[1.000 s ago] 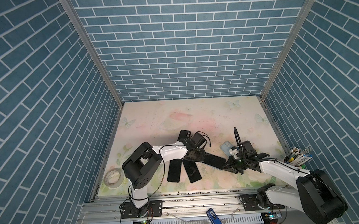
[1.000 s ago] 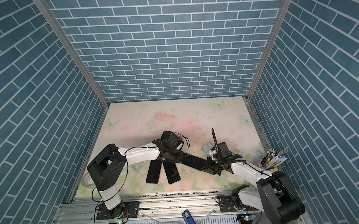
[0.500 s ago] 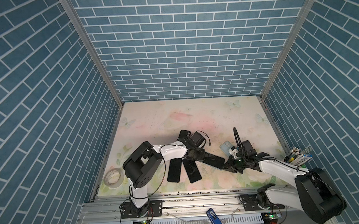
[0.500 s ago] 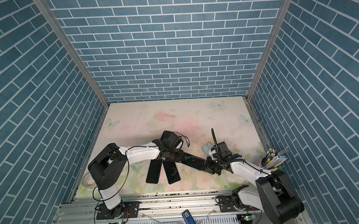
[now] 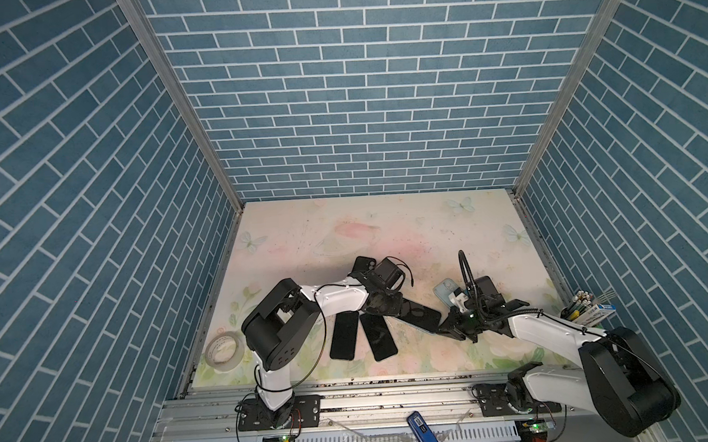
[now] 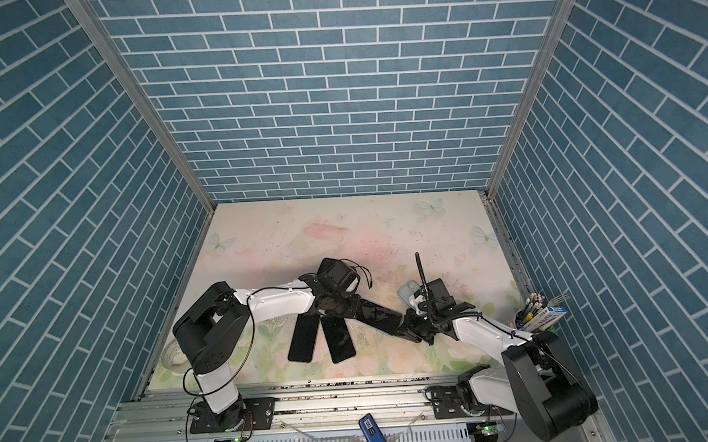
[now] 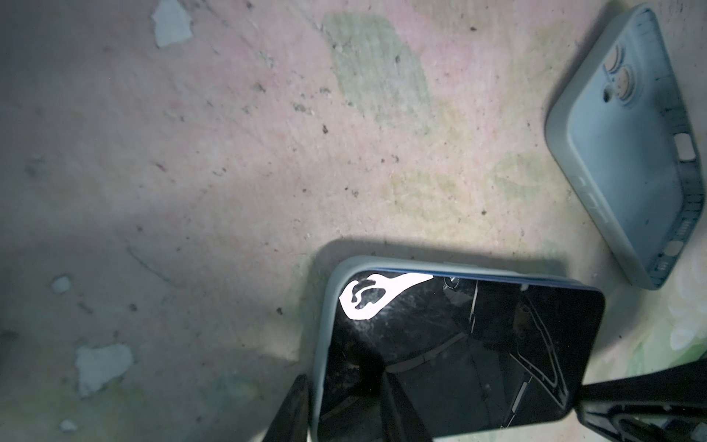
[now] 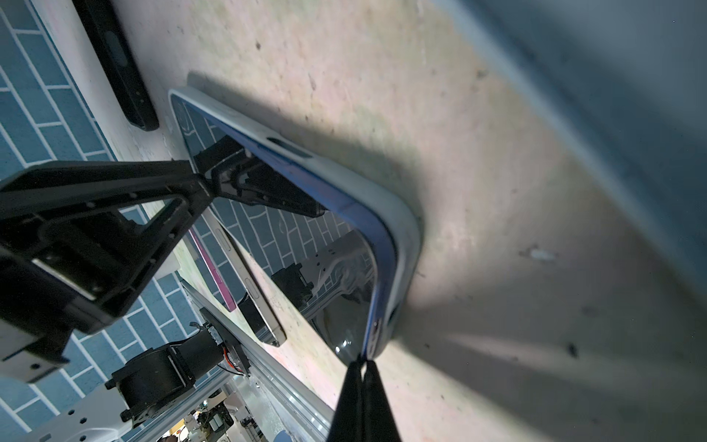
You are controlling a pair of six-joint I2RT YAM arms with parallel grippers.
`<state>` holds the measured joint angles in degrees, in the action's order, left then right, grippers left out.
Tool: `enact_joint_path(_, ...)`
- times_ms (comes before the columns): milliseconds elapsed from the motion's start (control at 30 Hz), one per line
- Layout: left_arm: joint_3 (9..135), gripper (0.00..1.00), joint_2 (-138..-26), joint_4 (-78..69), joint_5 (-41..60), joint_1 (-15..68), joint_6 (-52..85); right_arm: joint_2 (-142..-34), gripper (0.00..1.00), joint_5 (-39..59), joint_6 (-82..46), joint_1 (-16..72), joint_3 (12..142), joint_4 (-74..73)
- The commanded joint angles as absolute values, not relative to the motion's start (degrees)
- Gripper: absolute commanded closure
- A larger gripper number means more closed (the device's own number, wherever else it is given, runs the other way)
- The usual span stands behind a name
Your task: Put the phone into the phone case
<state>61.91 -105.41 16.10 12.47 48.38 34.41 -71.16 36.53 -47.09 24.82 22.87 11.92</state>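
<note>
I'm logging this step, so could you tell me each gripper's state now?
Left gripper: closed on the phone.
Right gripper: closed, empty, tips against the phone.

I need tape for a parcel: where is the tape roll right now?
In both top views the tape roll lies flat near the table's front-left corner, just left of the left arm.

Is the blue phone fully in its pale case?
Partly: the blue-edged phone lies in the pale grey case, one blue side above the rim.

The right claw point(image 8: 362, 365) has closed against the phone point(image 8: 290, 237).
</note>
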Motion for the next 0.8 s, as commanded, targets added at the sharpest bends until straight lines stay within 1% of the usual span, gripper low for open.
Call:
enact_joint_path(0, 62.1, 0.68, -107.8, 15.9, 16.0, 49.7, 33.9, -75.3, 0.97, 30.8, -46.3, 26.5, 21.3, 10.1)
enact_joint_path(767, 62.5, 0.67, -108.3, 16.0, 16.4, 49.7, 33.8, -79.6, 0.97, 25.4, -43.2, 27.0, 21.6, 13.1)
